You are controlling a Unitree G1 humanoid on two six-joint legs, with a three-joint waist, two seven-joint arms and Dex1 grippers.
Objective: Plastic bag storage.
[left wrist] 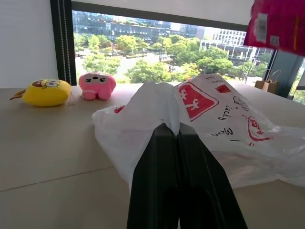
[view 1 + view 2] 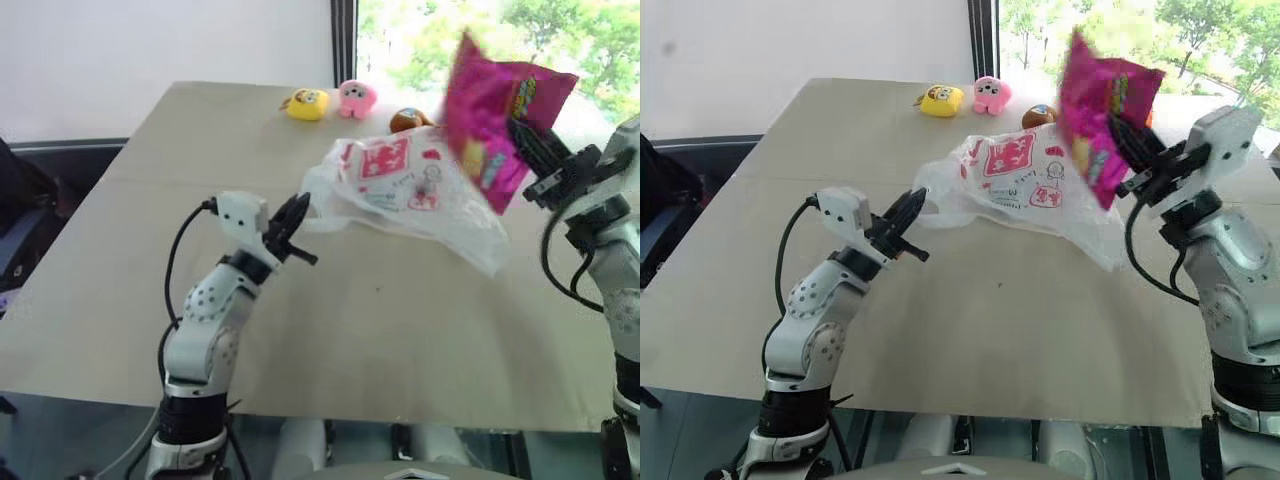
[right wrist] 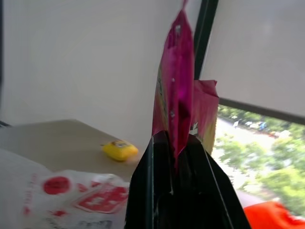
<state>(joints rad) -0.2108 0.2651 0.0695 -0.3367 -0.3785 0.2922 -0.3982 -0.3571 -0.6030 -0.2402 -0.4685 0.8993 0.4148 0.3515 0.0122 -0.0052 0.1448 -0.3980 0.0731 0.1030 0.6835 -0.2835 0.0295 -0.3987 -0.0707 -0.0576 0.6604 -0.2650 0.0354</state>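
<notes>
Table: beige top, set before a window. Plastic bag: large, thin, white and see-through with red-pink prints, lying crumpled on the table's far middle, its near edge lifted off the surface. Left gripper: fingers pressed together on that near edge, a fold of the bag rising from between the fingertips in the left wrist view. Right gripper: raised above the table to the right of the bag, fingers clamped on the right side of a glossy pink chips packet, which stands up tall and hangs clear over the bag's right part. Yellow plush toy and pink plush toy: side by side near the far edge, well apart from the bag. Orange-brown item: just behind the bag, partly hidden, possibly another toy.
</notes>
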